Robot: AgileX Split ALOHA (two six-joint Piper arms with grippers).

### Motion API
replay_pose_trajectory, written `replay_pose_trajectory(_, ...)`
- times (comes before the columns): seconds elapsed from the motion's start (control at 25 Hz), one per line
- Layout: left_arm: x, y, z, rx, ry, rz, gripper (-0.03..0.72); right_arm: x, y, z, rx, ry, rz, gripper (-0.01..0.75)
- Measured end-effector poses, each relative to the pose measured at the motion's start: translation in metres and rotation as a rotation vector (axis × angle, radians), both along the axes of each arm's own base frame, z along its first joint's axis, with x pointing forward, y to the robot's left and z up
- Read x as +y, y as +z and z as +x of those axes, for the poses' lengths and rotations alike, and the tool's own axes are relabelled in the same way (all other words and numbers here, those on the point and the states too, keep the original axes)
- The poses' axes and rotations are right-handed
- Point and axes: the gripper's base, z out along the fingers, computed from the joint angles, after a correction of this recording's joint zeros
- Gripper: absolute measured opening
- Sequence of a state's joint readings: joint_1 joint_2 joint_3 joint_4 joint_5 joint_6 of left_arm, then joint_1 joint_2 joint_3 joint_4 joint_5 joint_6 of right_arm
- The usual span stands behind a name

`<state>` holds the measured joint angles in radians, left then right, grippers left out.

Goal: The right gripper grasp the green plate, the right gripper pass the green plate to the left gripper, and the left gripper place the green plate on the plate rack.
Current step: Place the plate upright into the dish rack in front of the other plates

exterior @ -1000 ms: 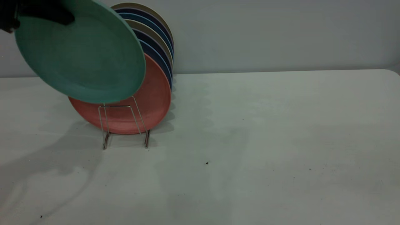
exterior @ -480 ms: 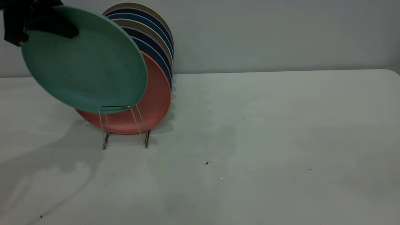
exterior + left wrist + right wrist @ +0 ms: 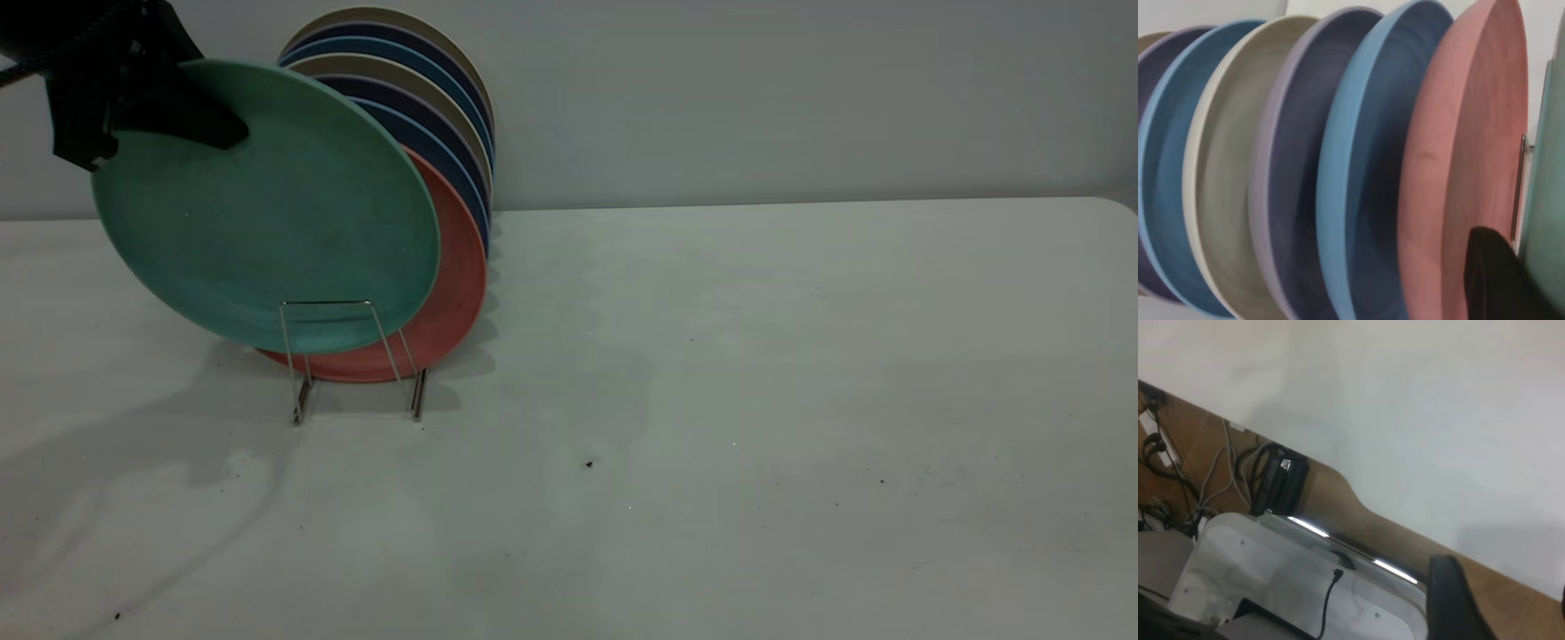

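The pale table (image 3: 756, 356) spreads matte and lightly speckled. Next in size, the green plate (image 3: 276, 213), a round shallow disc of matte teal plastic with a low rim, has dropped lower and shifted toward the rack since a second ago; its bottom edge now sits behind the front wire loop, covering more of the pink plate (image 3: 458, 284). It hangs tilted, just in front of that plate, and whether it touches the wire cannot be told. Behind stand blue and beige plates (image 3: 418, 98) in a leaning row. The left gripper (image 3: 147, 102), a black claw, is clamped on the green plate's upper rim, having come down with it. The rack (image 3: 356, 364) is thin silver wire with trapezoid loops. The right gripper (image 3: 1458, 600) is off the table; only one dark finger shows, but the gripper is partly open.
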<state>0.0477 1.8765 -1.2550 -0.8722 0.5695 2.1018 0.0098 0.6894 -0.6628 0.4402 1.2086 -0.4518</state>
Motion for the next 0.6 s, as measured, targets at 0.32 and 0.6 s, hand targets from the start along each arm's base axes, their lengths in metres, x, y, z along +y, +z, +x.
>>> replay_pose_trajectory(0.32, -0.0008, -0.0001, -0.001, 0.009, -0.009, -0.006, 0.365, -0.0012, -0.0004, -0.0003, -0.002, -0.001, -0.015, 0.415)
replay_pose_trajectory(0.6, -0.0012, 0.0081, -0.0031, 0.035, 0.058, -0.051, 0.504, -0.0058, -0.0023, -0.0002, -0.002, -0.006, -0.074, 0.415)
